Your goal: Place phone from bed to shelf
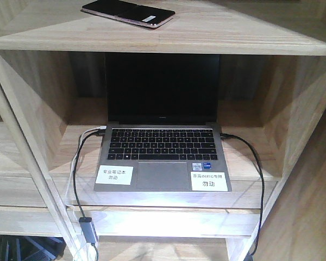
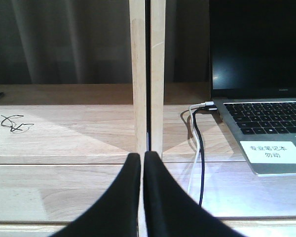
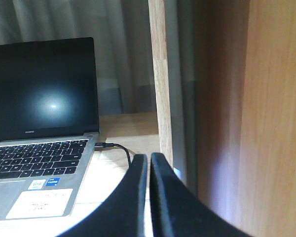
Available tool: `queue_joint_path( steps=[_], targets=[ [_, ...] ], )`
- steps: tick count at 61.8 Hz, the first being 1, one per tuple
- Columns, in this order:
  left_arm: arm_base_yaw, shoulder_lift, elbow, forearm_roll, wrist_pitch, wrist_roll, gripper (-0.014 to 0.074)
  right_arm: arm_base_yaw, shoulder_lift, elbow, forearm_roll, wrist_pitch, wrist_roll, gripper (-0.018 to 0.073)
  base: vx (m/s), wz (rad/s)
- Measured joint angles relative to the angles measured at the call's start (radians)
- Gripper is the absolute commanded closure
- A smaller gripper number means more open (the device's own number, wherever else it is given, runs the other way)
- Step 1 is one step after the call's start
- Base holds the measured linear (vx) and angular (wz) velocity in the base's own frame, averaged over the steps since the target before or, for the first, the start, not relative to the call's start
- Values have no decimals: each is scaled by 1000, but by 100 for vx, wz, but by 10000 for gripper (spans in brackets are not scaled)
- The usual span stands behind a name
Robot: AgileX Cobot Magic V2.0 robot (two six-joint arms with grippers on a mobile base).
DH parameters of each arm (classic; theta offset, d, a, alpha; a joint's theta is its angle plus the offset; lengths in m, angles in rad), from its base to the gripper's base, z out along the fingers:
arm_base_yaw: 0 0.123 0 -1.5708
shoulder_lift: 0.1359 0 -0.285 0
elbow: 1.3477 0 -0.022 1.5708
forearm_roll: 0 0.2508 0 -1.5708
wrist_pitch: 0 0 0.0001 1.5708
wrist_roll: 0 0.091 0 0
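The phone [image 1: 128, 13], a thin black slab with a pinkish rim and a small white sticker, lies flat on the top board of the pale-wood shelf [image 1: 217, 38] in the front view. The bed is out of view. My left gripper [image 2: 142, 157] is shut with nothing between its black fingers, pointing at an upright divider [image 2: 148, 74] of the shelf. In its wrist view my right gripper [image 3: 149, 159] is shut and empty too, in front of another upright [image 3: 160, 79]. Neither gripper appears in the front view.
An open grey laptop [image 1: 163, 157] with a black screen sits in the compartment below the phone, with cables [image 1: 79, 168] plugged in on both sides and hanging over the board edge. A small black wire scrap [image 2: 14, 123] lies in the compartment to the left.
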Motion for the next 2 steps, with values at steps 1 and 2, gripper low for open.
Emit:
queue_joint_path(
  steps=[1, 2],
  targets=[
    [0, 0, 0, 0, 0, 0, 596, 0, 0, 0, 0, 0, 0, 564, 0, 0],
    [0, 0, 0, 0, 0, 0, 596, 0, 0, 0, 0, 0, 0, 564, 0, 0]
  ],
)
